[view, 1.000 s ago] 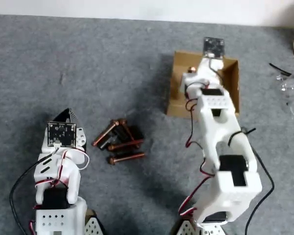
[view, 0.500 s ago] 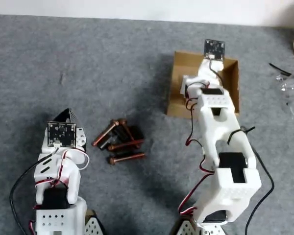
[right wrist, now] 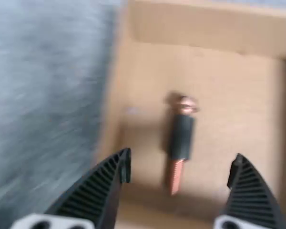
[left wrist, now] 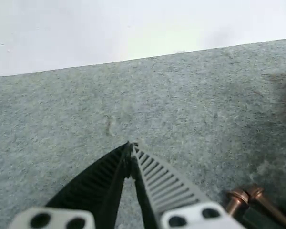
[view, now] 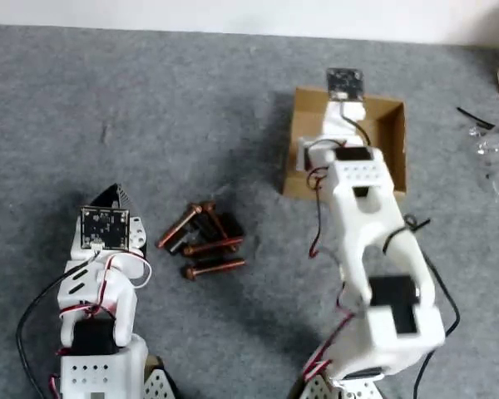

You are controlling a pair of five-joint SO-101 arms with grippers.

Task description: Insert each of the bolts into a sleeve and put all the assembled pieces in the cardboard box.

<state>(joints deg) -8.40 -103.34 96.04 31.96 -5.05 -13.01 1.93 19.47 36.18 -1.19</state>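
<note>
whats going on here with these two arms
The right end effector hangs open over the cardboard box, where one assembled piece, a bolt inside a sleeve, lies on the floor of the box. The left end effector is shut and empty, near the pile of bolts and sleeves not yet put together.

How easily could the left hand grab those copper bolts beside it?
Probably easily: the bolts lie on open carpet beside the left hand, nothing between them, though it is shut and must open.
</note>
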